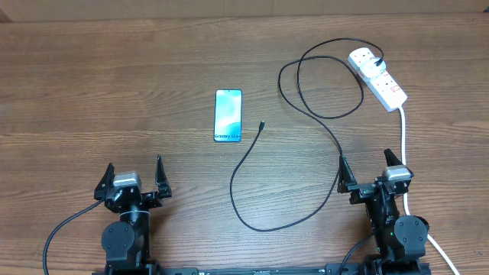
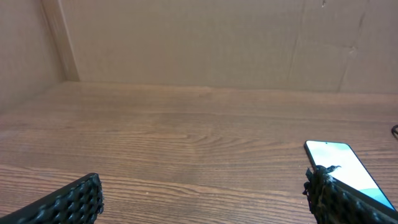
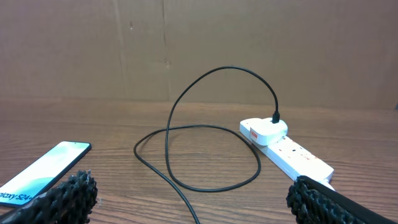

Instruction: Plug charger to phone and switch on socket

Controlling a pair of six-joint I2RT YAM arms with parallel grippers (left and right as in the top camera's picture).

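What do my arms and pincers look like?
The left arm and right arm are black, with round joints and a grey wrist block. The left pincer and right pincer have slim black fingers with knobbly pads. A black cable trails from each base.

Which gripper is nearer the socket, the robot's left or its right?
Right. The right gripper sits on the same side as the socket, almost in line with it. The left gripper is far off to the other side, beyond the phone.
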